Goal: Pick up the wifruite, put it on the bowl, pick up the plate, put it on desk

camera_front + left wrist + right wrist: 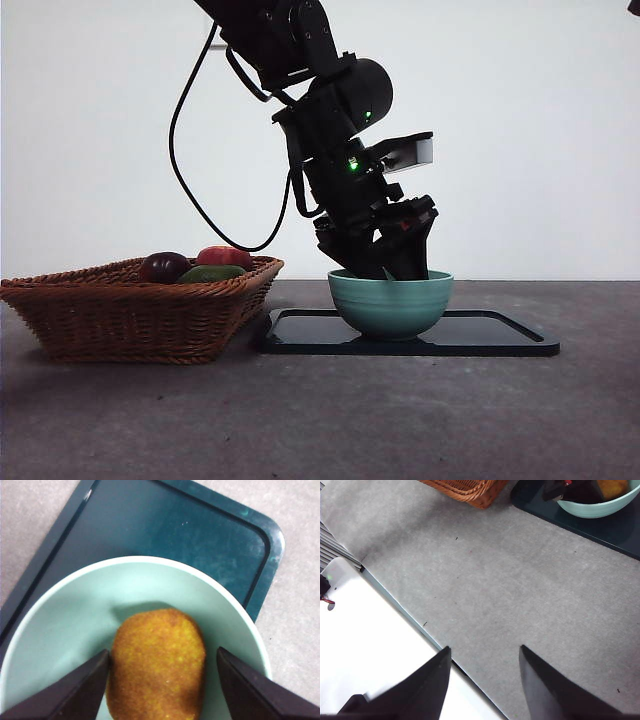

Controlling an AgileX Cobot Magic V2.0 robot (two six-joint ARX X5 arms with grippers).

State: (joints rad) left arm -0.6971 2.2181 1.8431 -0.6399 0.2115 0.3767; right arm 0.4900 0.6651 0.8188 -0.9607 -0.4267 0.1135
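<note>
Step in hand: grasping the wifruite (157, 662) in the bowl (391, 303). The left claw (162, 680) sits inside the rim, jaws wide, fruit between them; contact is unclear. Next move, as judged: close on the fruit, then lift it out of the bowl. The right claw (485, 680) waits, open, over the desk (520, 605). The bowl wall hides the fruit from the front.

Wifruite (157, 662) showing dull, finely grainy skin; bowl (390, 303) looking smooth glazed ceramic; plate (190, 535) gleaming glossy dark; basket (140, 310) showing woven wicker; desk (510, 595) appearing matt, mottled.
</note>
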